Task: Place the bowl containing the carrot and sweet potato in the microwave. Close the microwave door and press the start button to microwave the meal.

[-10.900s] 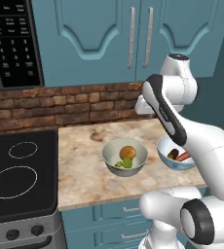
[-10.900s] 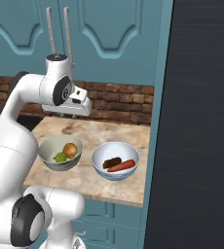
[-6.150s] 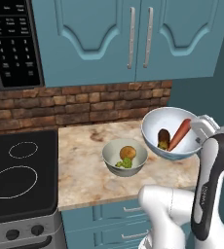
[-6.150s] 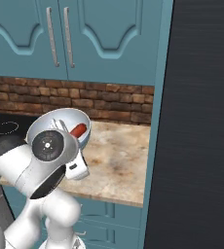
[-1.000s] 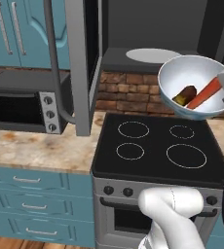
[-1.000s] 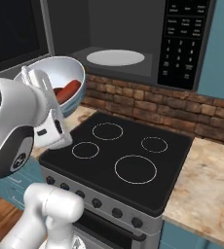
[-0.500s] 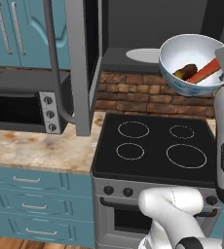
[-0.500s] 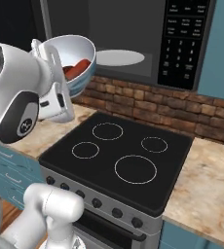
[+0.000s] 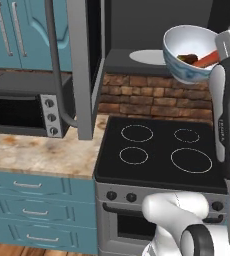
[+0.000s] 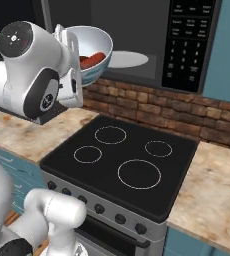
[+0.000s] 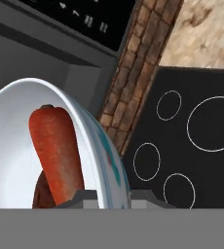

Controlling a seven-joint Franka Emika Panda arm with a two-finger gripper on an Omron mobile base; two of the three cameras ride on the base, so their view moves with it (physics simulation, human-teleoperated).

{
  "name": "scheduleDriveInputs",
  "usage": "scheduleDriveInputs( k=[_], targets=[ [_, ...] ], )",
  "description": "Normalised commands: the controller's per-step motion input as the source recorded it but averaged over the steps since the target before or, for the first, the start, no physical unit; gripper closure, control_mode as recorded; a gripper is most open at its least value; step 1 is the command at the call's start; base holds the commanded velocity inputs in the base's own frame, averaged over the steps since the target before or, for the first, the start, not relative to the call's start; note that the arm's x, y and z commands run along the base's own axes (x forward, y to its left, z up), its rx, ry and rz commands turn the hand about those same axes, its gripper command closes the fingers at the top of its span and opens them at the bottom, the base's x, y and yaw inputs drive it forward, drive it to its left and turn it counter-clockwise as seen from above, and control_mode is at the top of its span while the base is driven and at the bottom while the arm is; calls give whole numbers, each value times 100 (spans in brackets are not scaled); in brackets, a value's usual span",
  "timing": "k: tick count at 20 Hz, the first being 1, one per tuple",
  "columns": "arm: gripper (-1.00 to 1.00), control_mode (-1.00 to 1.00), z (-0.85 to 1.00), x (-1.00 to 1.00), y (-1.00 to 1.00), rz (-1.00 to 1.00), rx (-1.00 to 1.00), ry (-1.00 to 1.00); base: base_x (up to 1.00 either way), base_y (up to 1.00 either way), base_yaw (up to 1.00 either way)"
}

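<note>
My tool (image 11: 106,194) is pinched onto the rim of the bowl (image 9: 189,52), one finger inside the wall and one outside, jaws only narrowly apart with the porcelain between them. I have the bowl held high in the air above the black cooktop (image 10: 122,160), tilted so its mouth faces partly sideways, just in front of the open cavity of the microwave (image 10: 137,30).

In the bowl I count one carrot (image 11: 55,151) and one sweet potato (image 9: 188,58). In the hand view the carrot's long axis runs up the inner wall from the bottom of the bowl toward the rim, blunt end uppermost, with the dark sweet potato tucked low beside it. From the left base view the carrot slants up toward the side of the rim where I grip.

Inside the microwave sits one white turntable plate (image 10: 127,59), level with the bowl and just beyond it. The microwave door (image 9: 82,65) stands swung out to the left, its curved grey bar handle (image 9: 57,70) facing the room. The black keypad panel (image 10: 187,42) carries rows of white markings too small for me to read.

The cooktop shows four white burner rings. On the marbled counter (image 9: 37,155) to the left is one small black toaster oven (image 9: 22,107) with three knobs. There is small writing on my arm's forearm that I cannot make out.
</note>
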Motion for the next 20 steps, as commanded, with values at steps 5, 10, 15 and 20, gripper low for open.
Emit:
scheduleDriveInputs(
  k=[5, 10, 15, 20],
  targets=[
    [100, -100, 0, 71, 0, 0, 7, 0, 0, 0, 0],
    [100, -100, 0, 71, 0, -3, 1, 0, 0, 0, 0],
    [100, -100, 0, 73, -9, -8, 0, 0, 0, 0, 0],
    [100, -100, 0, 76, -10, -7, 0, 0, 0, 0, 0]
  ],
)
